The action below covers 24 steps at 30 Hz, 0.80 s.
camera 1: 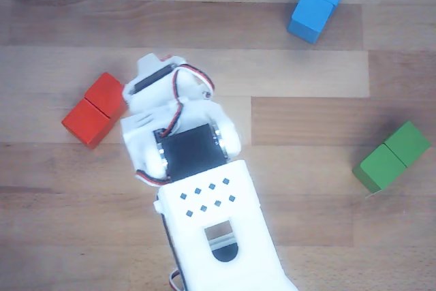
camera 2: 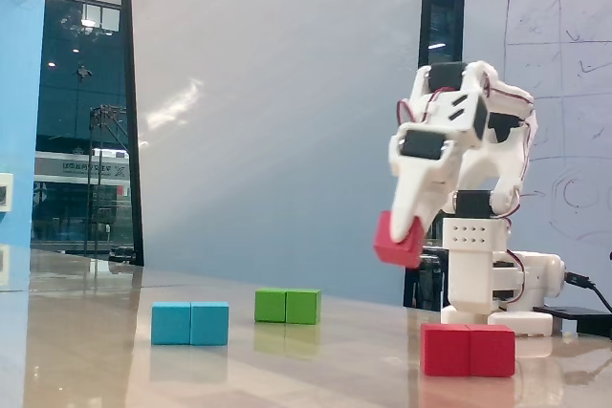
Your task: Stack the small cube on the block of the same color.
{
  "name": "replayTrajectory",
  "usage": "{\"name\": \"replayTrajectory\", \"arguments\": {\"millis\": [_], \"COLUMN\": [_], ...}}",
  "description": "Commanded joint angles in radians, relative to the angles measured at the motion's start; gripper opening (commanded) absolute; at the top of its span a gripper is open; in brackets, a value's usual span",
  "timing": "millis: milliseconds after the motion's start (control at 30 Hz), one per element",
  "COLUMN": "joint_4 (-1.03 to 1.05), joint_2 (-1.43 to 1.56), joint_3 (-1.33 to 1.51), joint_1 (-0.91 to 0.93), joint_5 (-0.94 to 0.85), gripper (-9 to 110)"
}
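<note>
My gripper [camera 2: 404,236] holds the small red cube [camera 2: 396,244] tight between its two fingers, up in the air. In the fixed view, the cube hangs above the long red block [camera 2: 468,350] and a little to its left. That block lies on the wood table [camera 1: 306,100]. A blue block [camera 2: 189,323] and a green block [camera 2: 287,306] sit farther off.

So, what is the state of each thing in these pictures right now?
gripper: shut on the small red cube, raised above the table.
small red cube: held in the air, tilted, not touching anything else.
red block: lying on the table, nothing on top yet.
blue block: lying on the table, untouched.
green block: lying on the table, untouched.
</note>
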Motion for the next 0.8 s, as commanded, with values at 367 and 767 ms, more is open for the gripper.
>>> {"name": "replayTrajectory", "arguments": {"millis": [367,767], "joint_4": [0.095,0.178], "joint_2": [0.031,-0.215], "joint_3": [-0.267,-0.492], "joint_1": [-0.198,-0.202], "joint_5": [-0.005,-0.005], "gripper": [12,12]}}
